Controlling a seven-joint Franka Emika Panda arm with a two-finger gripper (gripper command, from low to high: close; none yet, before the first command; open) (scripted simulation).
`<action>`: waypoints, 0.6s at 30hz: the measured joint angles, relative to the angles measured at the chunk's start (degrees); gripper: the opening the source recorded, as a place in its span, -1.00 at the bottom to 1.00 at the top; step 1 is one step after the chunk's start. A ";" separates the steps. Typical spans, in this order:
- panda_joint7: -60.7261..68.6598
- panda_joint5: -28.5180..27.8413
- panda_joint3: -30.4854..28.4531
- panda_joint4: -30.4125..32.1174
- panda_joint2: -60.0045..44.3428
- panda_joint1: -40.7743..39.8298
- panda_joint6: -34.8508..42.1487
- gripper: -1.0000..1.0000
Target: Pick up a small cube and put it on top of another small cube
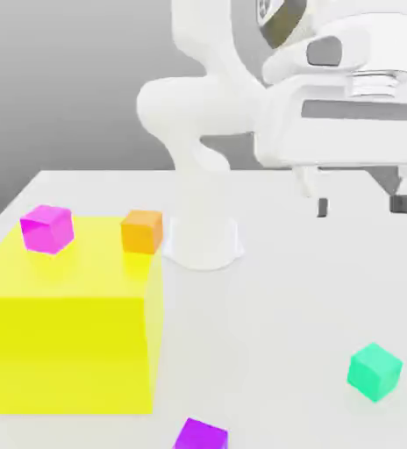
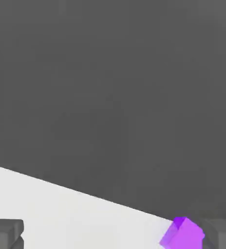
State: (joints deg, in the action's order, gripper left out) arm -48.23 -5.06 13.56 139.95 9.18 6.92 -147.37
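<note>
Teal-green cube (image 1: pixel 374 372): sits on the white desk (image 1: pixel 268 333) toward the exterior view's right and near edge, alone, nothing touching it.
Orange cube (image 1: pixel 142 231): on top of the yellow block, toward the exterior view's left, near the block's back right corner and near the arm's round base (image 1: pixel 203 241); well apart from the teal-green cube.
Magenta cube (image 1: pixel 47 228): rests on top of the yellow block, near its back left corner.
Purple cube (image 1: pixel 200 435): on the desk at the near edge, between the yellow block and the teal-green cube; in the hand view (image 2: pixel 182 234) it lies close by one finger.
Gripper (image 1: pixel 361 205): raised above the desk at the exterior view's upper right, pointing down, fingers (image 1: pixel 322 207) spread wide with nothing between them; well above and behind the teal-green cube.
</note>
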 joint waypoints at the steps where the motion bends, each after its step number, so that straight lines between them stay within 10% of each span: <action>1: -0.28 -0.49 0.65 0.46 -2.09 0.51 -0.87 0.00; 15: -7.53 -11.18 -1.53 2.67 -31.39 12.14 -16.48 0.00; 16: -7.99 -11.79 -2.36 2.44 -32.51 12.84 -17.36 -1.00; 18: -8.02 -11.81 -2.35 2.44 -32.51 12.84 -17.37 -1.00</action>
State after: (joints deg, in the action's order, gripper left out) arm -56.24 -16.88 11.21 142.38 -23.33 19.76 -164.74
